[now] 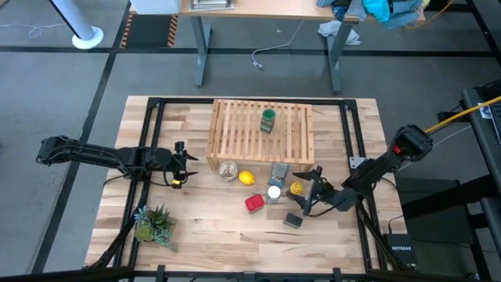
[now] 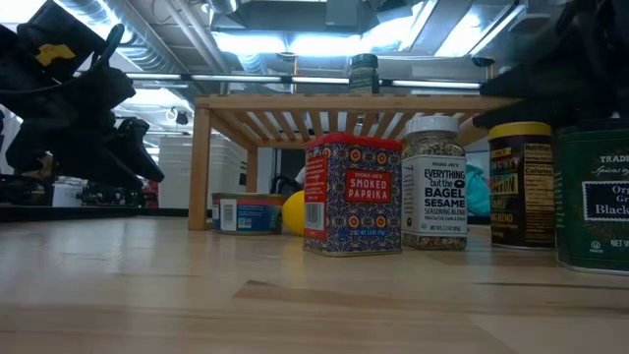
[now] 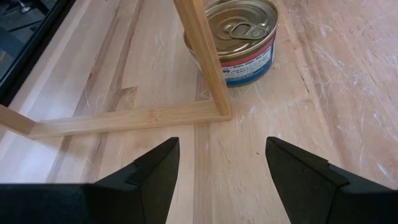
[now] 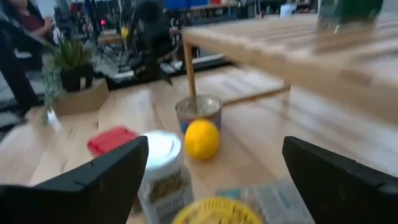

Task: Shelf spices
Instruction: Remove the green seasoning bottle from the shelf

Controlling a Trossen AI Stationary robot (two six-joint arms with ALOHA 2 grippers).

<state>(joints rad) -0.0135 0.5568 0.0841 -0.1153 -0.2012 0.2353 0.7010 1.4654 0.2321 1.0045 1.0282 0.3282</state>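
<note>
The right end effector [image 1: 311, 190] is seen spread wide and empty, with the yellow-lidded jar [image 1: 297, 188] just ahead of its fingers and the white-lidded jar [image 1: 274, 192] a little beyond. The red tin [image 1: 254, 204] lies past the white-lidded jar, and the dark grey tin [image 1: 293, 221] sits just beside the end effector on the near side. The green-lidded jar [image 1: 268, 120] is already placed on the shelf [image 1: 235, 125], well beyond the end effector.

The main risk is judged to be crowding: the containers are packed so close that a finger closing on the yellow-lidded jar could nudge the white-lidded jar or the flat blue packet [image 1: 279, 172] and tip something over. The lemon [image 1: 246, 177] could be set rolling.

The left end effector [image 1: 178, 167] is held spread and empty, with the silver round tin [image 1: 228, 170] and a shelf leg ahead of it; an advance could be blocked by that leg.
</note>
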